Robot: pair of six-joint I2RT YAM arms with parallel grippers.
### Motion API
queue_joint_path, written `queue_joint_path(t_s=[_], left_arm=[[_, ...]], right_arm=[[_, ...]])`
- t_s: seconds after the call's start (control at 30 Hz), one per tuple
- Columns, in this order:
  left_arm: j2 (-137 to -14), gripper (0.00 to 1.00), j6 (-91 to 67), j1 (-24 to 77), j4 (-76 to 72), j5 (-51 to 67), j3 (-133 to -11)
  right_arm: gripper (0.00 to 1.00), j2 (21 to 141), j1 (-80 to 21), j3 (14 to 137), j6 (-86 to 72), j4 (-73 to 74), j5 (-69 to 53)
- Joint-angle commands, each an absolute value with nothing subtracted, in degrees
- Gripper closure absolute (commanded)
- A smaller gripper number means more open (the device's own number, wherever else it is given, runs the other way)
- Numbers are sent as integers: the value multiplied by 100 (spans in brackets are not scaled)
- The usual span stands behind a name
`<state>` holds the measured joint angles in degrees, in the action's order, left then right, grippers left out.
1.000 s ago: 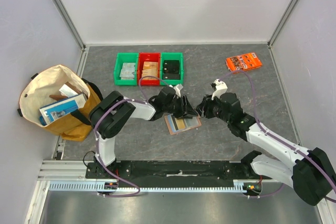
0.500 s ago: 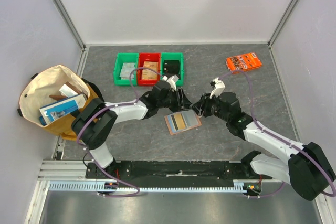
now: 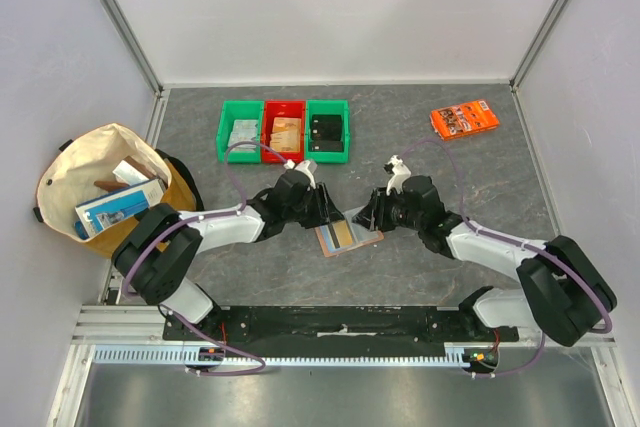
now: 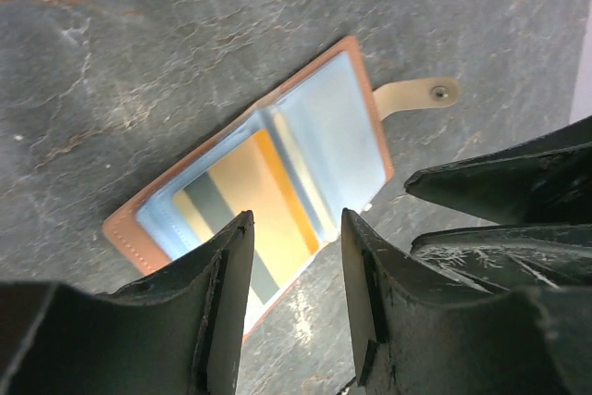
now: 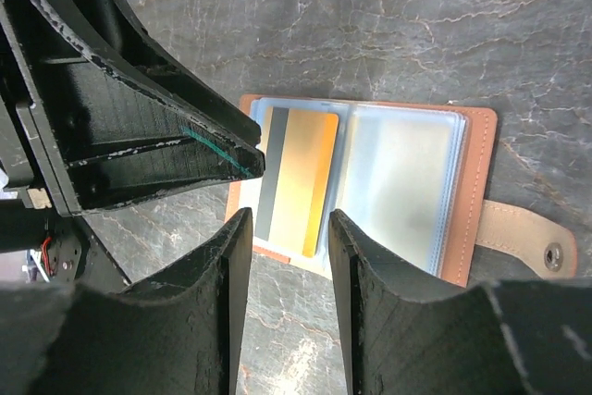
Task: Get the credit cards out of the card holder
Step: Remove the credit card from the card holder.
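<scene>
We see the card holder (image 3: 348, 238) lying open mid-frame; our left tool (image 4: 296, 227) and right tool (image 5: 289, 221) hover over it, perhaps touching, fingers partly spread and empty.

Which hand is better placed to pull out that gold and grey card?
Right, probably: the right hand, open, frames the short end of the card. The left hand sits at the edge of the card holder, better for pinning it.

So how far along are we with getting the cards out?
Done: the wallet lies open flat on the table. In hand: nothing; the left gripper and right gripper hover open over it, both empty. Left: the tan card sits in its clear sleeve; whether more lie behind it I cannot tell.
</scene>
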<state>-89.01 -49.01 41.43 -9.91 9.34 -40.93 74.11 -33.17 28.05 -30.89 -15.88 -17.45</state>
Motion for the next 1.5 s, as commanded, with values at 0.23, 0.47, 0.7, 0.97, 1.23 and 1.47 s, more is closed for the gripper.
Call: queue_joint_path(t_s=[0.23, 0.47, 0.7, 0.97, 1.23, 1.47], left_arm=[[-9009, 65, -4333, 4122, -607, 800, -4017], [-9044, 79, -4219, 4122, -457, 835, -3841], [-9263, 88, -4289, 4122, -448, 940, -3736], [-9220, 91, -4368, 4122, -413, 967, -3569], [-9229, 93, -4359, 4122, -352, 967, -3595], [-9229, 98, -4333, 4131, -237, 914, -3604]], right_arm=[[62, 7883, -3331, 3067, -3173, -1933, -2135], [66, 8463, -3322, 3155, -3392, -2425, -2460], [66, 9017, -3199, 3024, -3515, -2777, -2628], [68, 9439, -2997, 2725, -3902, -3532, -3076], [84, 9694, -2804, 2566, -4289, -4288, -3585], [100, 9826, -2611, 2382, -4544, -4746, -3797]])
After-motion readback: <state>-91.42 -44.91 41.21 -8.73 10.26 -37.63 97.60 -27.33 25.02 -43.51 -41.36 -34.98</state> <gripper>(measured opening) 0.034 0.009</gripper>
